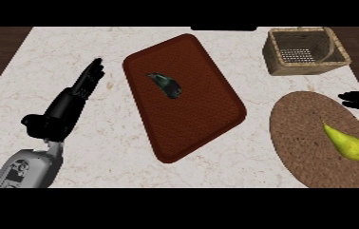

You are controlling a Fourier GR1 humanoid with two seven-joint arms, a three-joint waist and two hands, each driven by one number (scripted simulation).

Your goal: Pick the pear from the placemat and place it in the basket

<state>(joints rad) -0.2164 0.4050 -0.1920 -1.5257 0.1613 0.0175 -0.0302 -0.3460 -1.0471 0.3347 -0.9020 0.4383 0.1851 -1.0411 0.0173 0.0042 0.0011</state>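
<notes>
With the pear (341, 142) lying on the round placemat (301, 138) at my four o'clock and only dark fingertips of my right hand (348, 98) showing, curl impossible to tell, I should close round its thick middle, then lift toward the basket (276, 62) at one o'clock, my left hand (80, 88) resting open.

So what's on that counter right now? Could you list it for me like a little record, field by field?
pear: yellow-green pear lying on the round brown placemat, at the view's right edge
basket: woven basket, far right, nothing visible inside
tray: dark red tray in the middle, holding a small dark object
left hand: left hand open, fingers straight, over the counter
right hand: right hand barely visible at the right edge, fingers unclear
</notes>
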